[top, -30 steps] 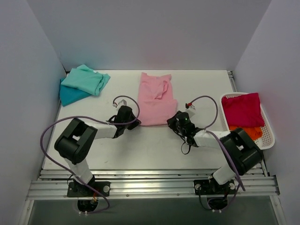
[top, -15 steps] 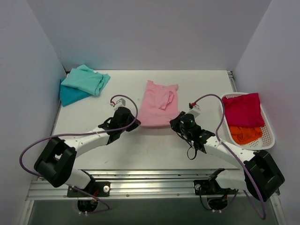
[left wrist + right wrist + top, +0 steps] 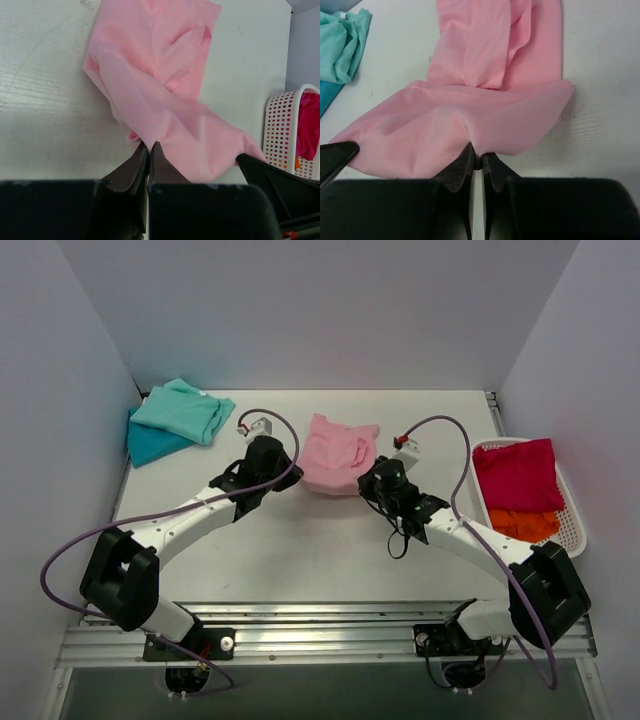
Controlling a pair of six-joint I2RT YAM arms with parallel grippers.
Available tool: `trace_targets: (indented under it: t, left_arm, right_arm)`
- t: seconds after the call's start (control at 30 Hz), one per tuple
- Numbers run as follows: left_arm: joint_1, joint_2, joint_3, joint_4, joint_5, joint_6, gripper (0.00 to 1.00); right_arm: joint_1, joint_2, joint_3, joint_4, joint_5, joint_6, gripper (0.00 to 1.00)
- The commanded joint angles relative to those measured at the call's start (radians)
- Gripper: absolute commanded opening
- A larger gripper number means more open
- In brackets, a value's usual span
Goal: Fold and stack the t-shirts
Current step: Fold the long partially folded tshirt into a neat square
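One light pink t-shirt (image 3: 340, 452) is lying lengthwise, stretching away from both jaws. The left gripper (image 3: 148, 146) and right gripper (image 3: 476, 154) are each pinching its near hem. Beyond the left jaws, one mint green shirt (image 3: 182, 410) is overlapping one teal blue shirt (image 3: 150, 446). Beyond the right jaws, one crimson red shirt (image 3: 516, 474) and one orange shirt (image 3: 526, 525) are filling one basket (image 3: 574, 536).

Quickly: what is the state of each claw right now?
Left claw: closed, pinching the light pink soft cloth t-shirt.
Right claw: closed on the same t-shirt's edge.
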Motion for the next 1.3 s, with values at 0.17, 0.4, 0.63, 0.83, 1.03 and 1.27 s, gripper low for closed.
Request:
trace_targets:
  t: [0.17,0.4,0.63,0.83,1.03,1.27]
  left_arm:
    - [0.037,0.065,0.126,-0.031,0.021,0.051,0.02]
    - [0.094,0.154,0.201,-0.003,0.087,0.067,0.02]
    - [0.206,0.544,0.616,0.054,0.244,0.126,0.12]
    - [0.327,1.414,2.041,-0.274,0.608,0.098,0.94]
    - [0.382,1.044,1.186,0.227,0.512,0.182,0.94]
    - [0.398,0.812,1.011,0.020,0.366,0.319,0.94]
  right_arm:
    - [-0.032,0.074,0.090,-0.010,0.020,-0.042,0.00]
    - [-0.096,0.163,0.152,0.014,-0.015,-0.054,0.00]
    - [-0.301,0.607,0.606,-0.017,-0.030,-0.069,0.00]
    - [-0.394,1.137,1.408,-0.341,0.066,-0.161,1.00]
    - [-0.431,0.938,1.098,-0.002,-0.007,-0.171,1.00]
    - [-0.418,0.714,0.742,0.151,-0.030,-0.137,1.00]
